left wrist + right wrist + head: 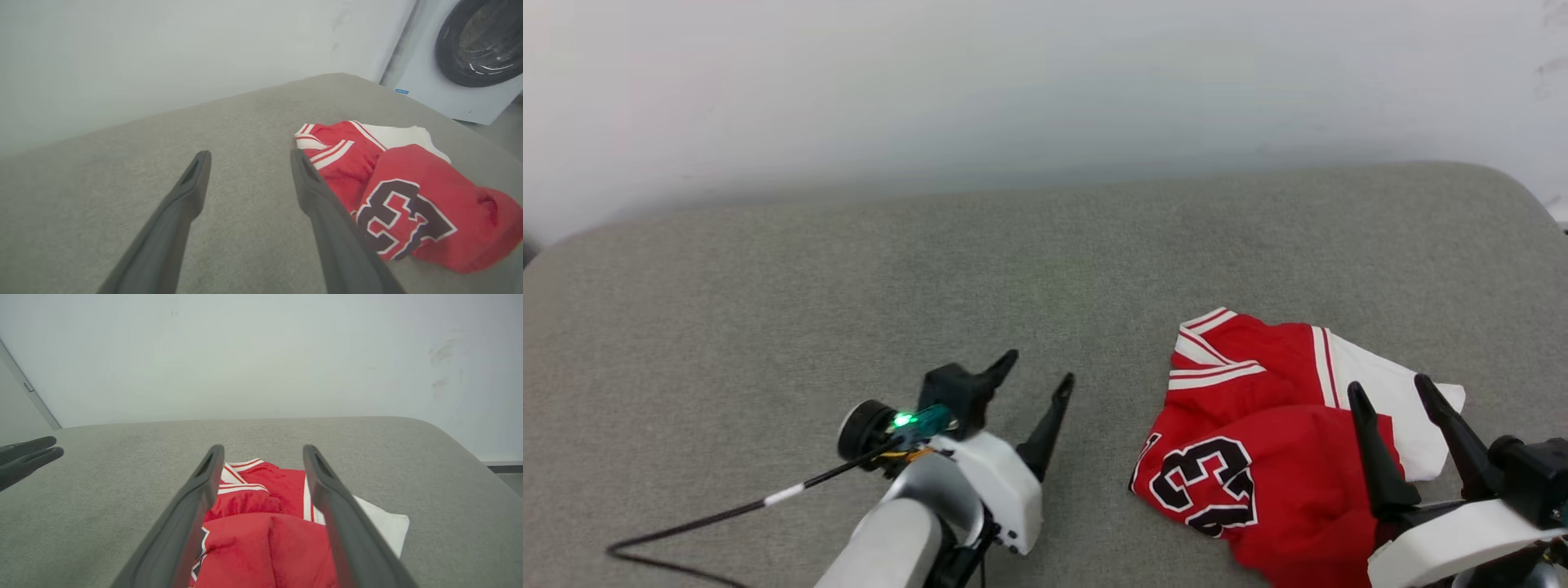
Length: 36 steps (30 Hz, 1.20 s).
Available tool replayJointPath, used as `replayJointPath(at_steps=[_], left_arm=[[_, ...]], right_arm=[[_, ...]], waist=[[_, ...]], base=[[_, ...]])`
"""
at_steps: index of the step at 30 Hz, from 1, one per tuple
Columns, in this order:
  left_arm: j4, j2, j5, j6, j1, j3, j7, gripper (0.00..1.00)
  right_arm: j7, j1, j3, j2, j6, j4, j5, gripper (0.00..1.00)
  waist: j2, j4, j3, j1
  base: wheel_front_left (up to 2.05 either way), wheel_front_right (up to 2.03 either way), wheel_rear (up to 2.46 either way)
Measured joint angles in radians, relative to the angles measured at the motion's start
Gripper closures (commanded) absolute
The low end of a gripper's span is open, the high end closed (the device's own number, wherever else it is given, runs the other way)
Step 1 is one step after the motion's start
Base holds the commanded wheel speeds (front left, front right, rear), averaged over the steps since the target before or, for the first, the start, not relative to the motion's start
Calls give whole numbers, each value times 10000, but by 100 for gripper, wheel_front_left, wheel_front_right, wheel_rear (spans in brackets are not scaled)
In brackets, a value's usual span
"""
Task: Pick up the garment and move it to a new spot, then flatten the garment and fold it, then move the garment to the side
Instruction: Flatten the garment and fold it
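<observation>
The garment [1258, 441] lies crumpled in a heap on the grey padded surface [849, 286], toward the robot's right and near its front edge. It is red, with a white sleeve spread flat at its far right side, red-striped white trim bunched at the far end, and a black, white-outlined number facing up on the near left part. The right gripper [1388, 384] hangs directly over the near right part of the heap with its two dark fingers spread wide and nothing between them; in the right wrist view the red cloth and striped trim show in the gap between the fingers [196, 506], though whether the tips touch the cloth cannot be told. The left gripper [1040, 367] is likewise spread and empty, over bare grey fabric just left of the garment and apart from it. In its own wrist view the right-hand finger [327, 212] overlaps the edge of the red cloth. A green light [903, 420] glows on the left wrist, and a thin black cable [727, 514] trails away from it. Behind the surface stands a plain pale wall [1013, 82] – and off past the garment's side, a white appliance with a dark round door [478, 45]
</observation>
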Motion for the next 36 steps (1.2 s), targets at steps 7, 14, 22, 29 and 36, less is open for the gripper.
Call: replayJointPath(at_steps=[7,14,22,29,36], left_arm=[[963,-299,-251,-625,-1563,-1651,1885,0],[1476,194,-1438,-683,-2750,-3638,4130,0],[2044,740,-2838,-683,-3750,-4861,5766,15],[2364,836,-3012,-698,-4035,-4999,4481,100],[1609,1622,-2947,-58,-3349,-4305,2821,100]], right_arm=[[-165,-402,92,144,0,42,-2,0],[-324,-572,127,276,0,305,21,0],[-554,-766,173,353,0,539,173,0],[-546,-816,-36,387,0,539,184,0],[-176,-723,-332,408,0,433,98,0]], waist=[[0,-639,771,1],[0,-1254,1541,1],[0,-1724,2165,1],[0,-1491,2132,2],[0,-730,1632,1]], base=[[0,0,0],[0,0,0],[0,0,0],[0,0,0],[0,0,0]])
